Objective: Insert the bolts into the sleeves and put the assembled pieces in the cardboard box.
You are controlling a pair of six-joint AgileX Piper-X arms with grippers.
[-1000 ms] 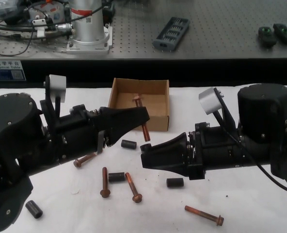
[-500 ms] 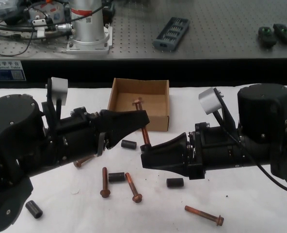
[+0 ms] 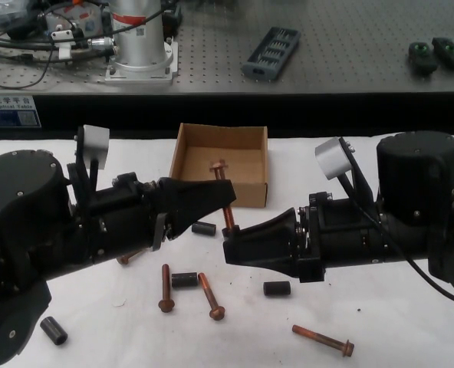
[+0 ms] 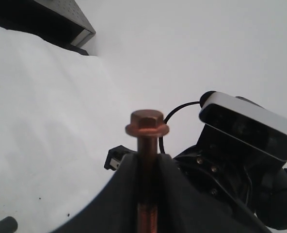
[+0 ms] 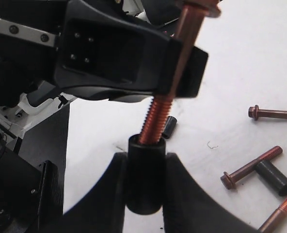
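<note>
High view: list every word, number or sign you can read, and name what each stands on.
Blue-and-white plate on the far bench's front edge: lettering too small to read.
Small label on the metal column: too blurred to read.
On the bolt, the sleeve and the cardboard box: no print visible.

White sheet (image 3: 411, 322) spread over the surface up front. Behind it, a dark perforated board (image 3: 350, 46) runs across. On it: silver cylinder (image 3: 139, 31) at the left, tangled cables (image 3: 20, 50) beside it, a grey ridged tray (image 3: 271, 52) mid-board, two small black pieces (image 3: 448, 54) far right. A label plate (image 3: 10, 110) on its front edge, left.
</note>
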